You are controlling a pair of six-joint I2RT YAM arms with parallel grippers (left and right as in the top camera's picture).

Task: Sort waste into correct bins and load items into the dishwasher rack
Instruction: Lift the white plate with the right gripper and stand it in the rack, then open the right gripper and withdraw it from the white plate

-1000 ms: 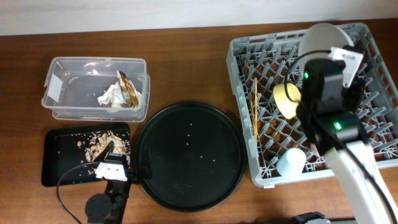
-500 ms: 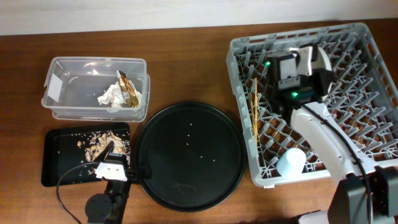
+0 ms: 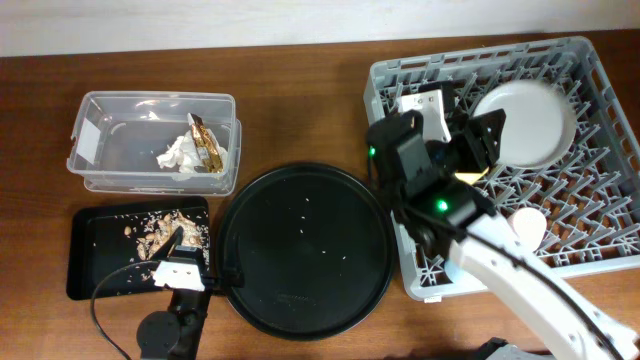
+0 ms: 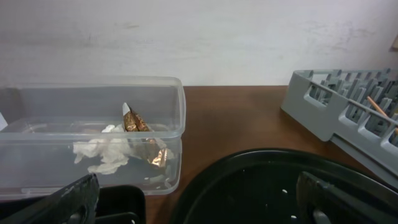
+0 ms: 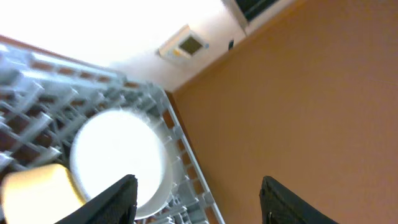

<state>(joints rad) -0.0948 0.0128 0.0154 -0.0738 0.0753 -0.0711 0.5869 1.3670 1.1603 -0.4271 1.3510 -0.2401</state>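
The grey dishwasher rack (image 3: 585, 215) fills the right side. A pale grey plate (image 3: 527, 122) leans among its pegs at the back, with the yellow bowl (image 3: 470, 176) just showing beside it. My right gripper (image 3: 487, 140) hangs over the rack's left half, open, with nothing between its fingers. In the right wrist view, the plate (image 5: 118, 155) and bowl (image 5: 37, 193) lie past the left finger (image 5: 118, 199). A small pale cup (image 3: 527, 228) stands in the rack. The chopsticks are hidden under the arm. My left gripper (image 3: 182, 262) rests open at the front left, by the black tray (image 3: 90, 260).
The clear tub (image 3: 110, 140) holds white tissue (image 3: 178, 156) and a gold wrapper (image 3: 207, 145). Brown scraps (image 3: 160, 228) lie in the shallow black tray. A large round black tray (image 3: 305, 250) sits between the bins and the rack. One chopstick (image 4: 379, 107) shows in the left wrist view.
My right gripper has let go of the plate, which now leans in the rack. Its jaws have opened, and the arm has swung left across the rack. The left arm is still.
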